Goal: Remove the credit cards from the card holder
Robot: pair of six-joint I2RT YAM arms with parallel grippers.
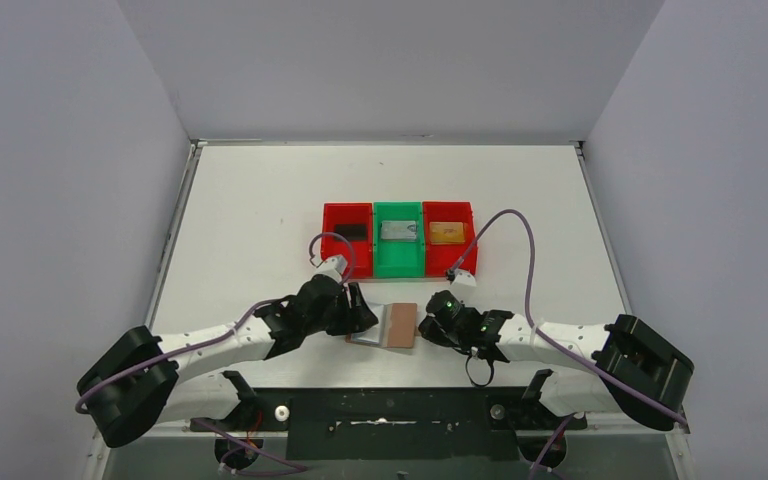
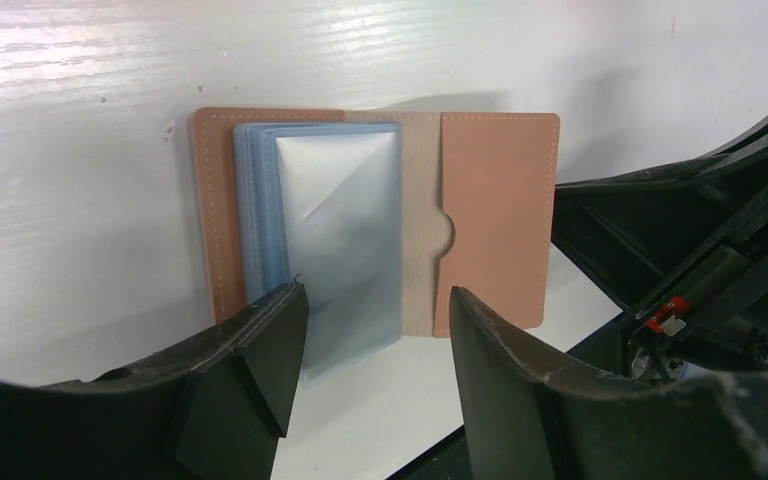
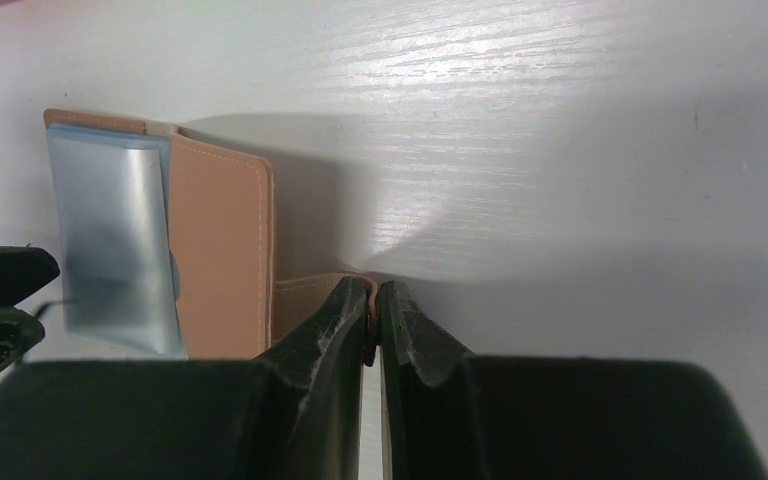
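Note:
The card holder (image 1: 401, 325) lies open on the table between my two grippers, tan leather with pale blue pockets (image 2: 256, 220). One of those pockets, an empty clear sleeve, sticks out toward my left gripper (image 2: 375, 295). That gripper is open, and the sleeve's near end sits just ahead of its fingers, ungripped. My right gripper (image 3: 373, 288) is shut on the holder's strap tab (image 3: 305, 298), pinning the right half (image 3: 220, 250) flat. Three credit cards lie in the bins: black (image 1: 353, 231), silver (image 1: 398, 231) and gold-orange (image 1: 447, 233).
Three plastic bins stand in a row behind the holder: red (image 1: 332, 245), green (image 1: 400, 262) and red (image 1: 465, 255). The table's near edge and the black mounting rail (image 1: 390, 410) are close behind both grippers.

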